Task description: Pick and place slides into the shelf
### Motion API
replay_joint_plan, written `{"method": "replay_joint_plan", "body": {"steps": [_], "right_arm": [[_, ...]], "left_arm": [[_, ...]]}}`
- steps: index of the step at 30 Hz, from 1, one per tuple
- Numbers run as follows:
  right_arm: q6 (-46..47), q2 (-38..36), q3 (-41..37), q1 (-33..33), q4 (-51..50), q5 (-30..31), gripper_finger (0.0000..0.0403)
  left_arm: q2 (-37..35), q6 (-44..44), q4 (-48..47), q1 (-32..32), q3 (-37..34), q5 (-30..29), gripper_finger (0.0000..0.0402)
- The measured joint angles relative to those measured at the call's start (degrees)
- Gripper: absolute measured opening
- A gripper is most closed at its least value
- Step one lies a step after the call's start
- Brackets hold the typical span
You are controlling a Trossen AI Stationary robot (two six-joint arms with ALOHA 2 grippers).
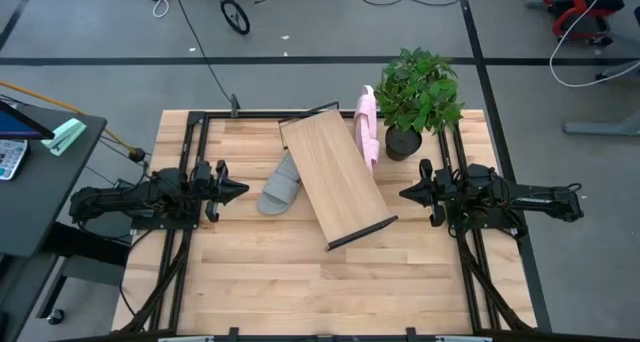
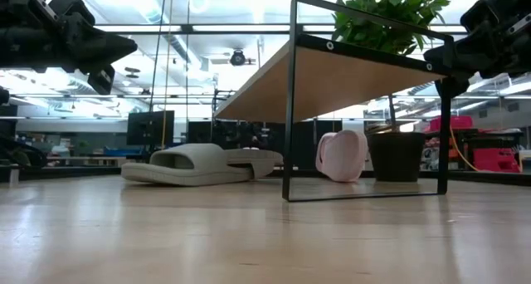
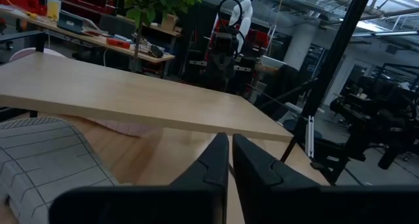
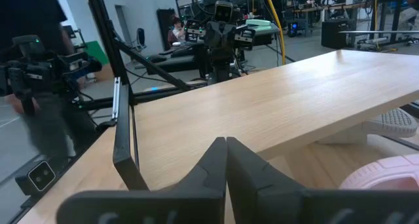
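The shelf [image 1: 335, 177] stood empty at the centre of the counter [image 1: 260, 282], angled from 11 to 5 o'clock. A grey slide [image 1: 280, 185] lay against its 9 o'clock edge and a pink slide [image 1: 367, 127] at its 2 o'clock side, beside a potted plant [image 1: 415, 97]. The left gripper [image 1: 240, 190] waited at 9 o'clock and the right gripper [image 1: 405, 193] at 3 o'clock, both with fingers clenched on nothing.

Plank table [image 1: 260, 272] with shelf [image 1: 335, 177], grey slide [image 1: 280, 187], pink slide [image 1: 367, 127], potted plant [image 1: 415, 97].

Shelf [image 1: 335, 176] lies mid-table between two slides, plant [image 1: 418, 94] behind its right side.
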Motion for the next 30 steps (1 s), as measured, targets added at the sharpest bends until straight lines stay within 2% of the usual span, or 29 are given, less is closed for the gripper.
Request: {"method": "replay_joint_plan", "body": {"steps": [7, 17, 30], "right_arm": [[0.0, 0.0, 0.0, 0.0, 0.0, 0.0, 0.0013], [0.0, 0.0, 0.0, 0.0, 0.0, 0.0, 0.0013], [0.0, 0.0, 0.0, 0.0, 0.0, 0.0, 0.0013]], "left_arm": [[0.0, 0.0, 0.0, 0.0, 0.0, 0.0, 0.0036], [0.0, 0.0, 0.0, 0.0, 0.0, 0.0, 0.0023], [0.0, 0.0, 0.0, 0.0, 0.0, 0.0, 0.0039]]}}
